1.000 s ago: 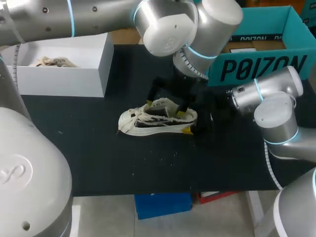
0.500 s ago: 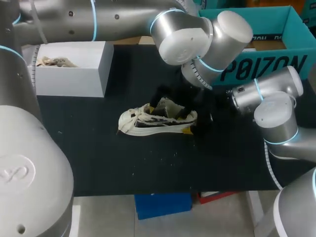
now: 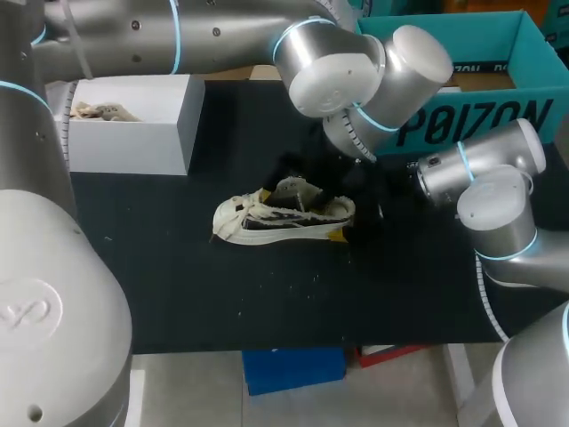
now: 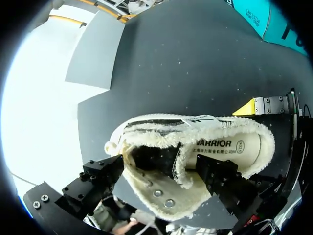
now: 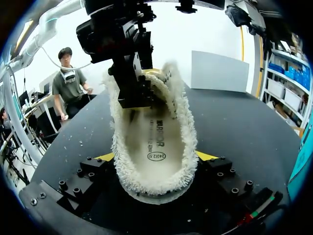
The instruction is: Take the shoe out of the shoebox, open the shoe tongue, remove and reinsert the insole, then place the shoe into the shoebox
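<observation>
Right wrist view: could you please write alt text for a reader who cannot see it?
A cream, fleece-lined shoe sits on a black table, its heel gripped from both sides by the right tool, which has yellow tips. The left tool hangs from above into the shoe's opening.

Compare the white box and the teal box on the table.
The white box is plain; the teal box carries big dark lettering. The white box sits at the left rear, the teal box at the right rear. The white box holds a cream thing; what the teal box holds cannot be told. Both are open-topped.
</observation>
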